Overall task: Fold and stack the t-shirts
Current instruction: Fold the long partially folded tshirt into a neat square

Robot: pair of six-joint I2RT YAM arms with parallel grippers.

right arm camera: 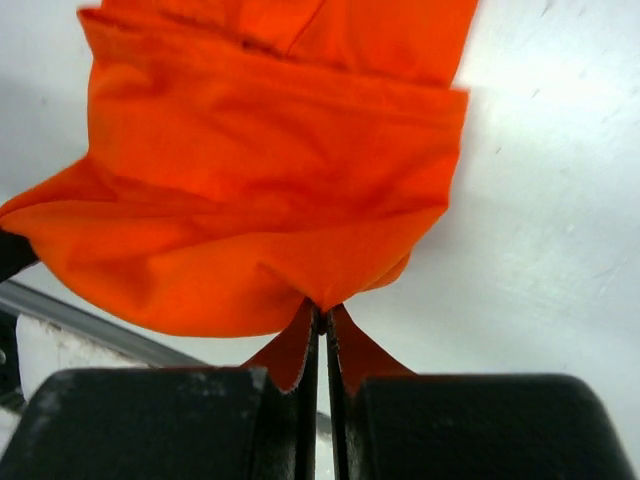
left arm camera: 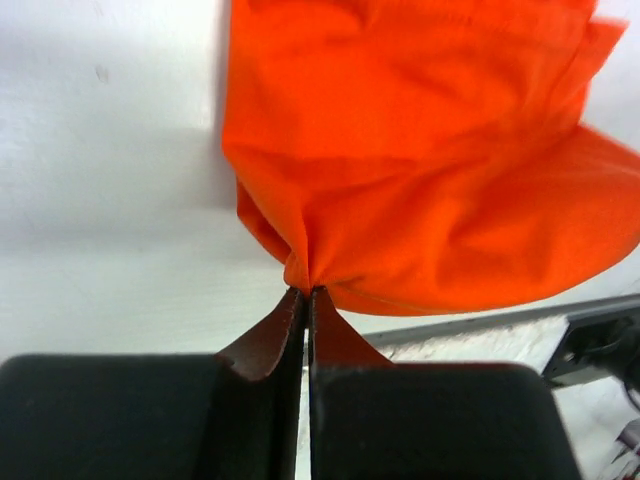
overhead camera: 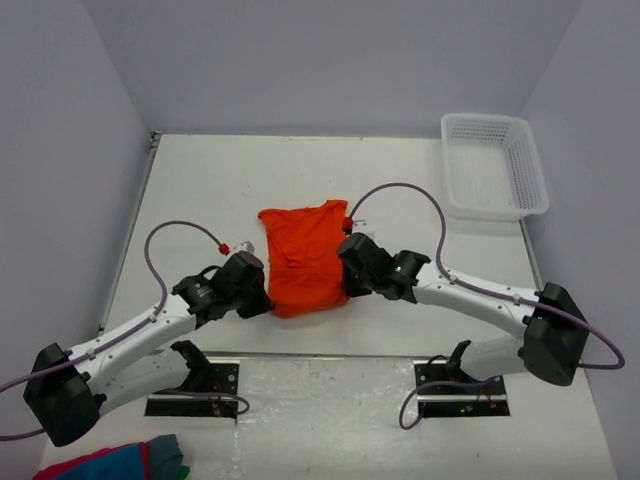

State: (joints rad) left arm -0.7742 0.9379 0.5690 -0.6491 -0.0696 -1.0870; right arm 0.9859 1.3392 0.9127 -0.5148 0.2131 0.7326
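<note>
A bright orange t-shirt (overhead camera: pixel 303 258) lies partly folded in the middle of the table, its near edge lifted and bulging. My left gripper (overhead camera: pixel 264 297) is shut on the shirt's near left corner, where the cloth (left arm camera: pixel 430 180) bunches into the fingertips (left arm camera: pixel 306 290). On the other side my right gripper (overhead camera: pixel 347 272) is shut on the near right corner, and the orange cloth (right arm camera: pixel 260 180) gathers to a point at its tips (right arm camera: pixel 322 308). Both grippers pinch only a thin fold of fabric.
A white plastic basket (overhead camera: pixel 493 165) stands at the back right of the table. A red, blue and grey cloth bundle (overhead camera: pixel 120 462) lies at the near left, by the left arm's base. The table's near edge and the arm mounts (overhead camera: pixel 195 390) are on the near side of the grippers.
</note>
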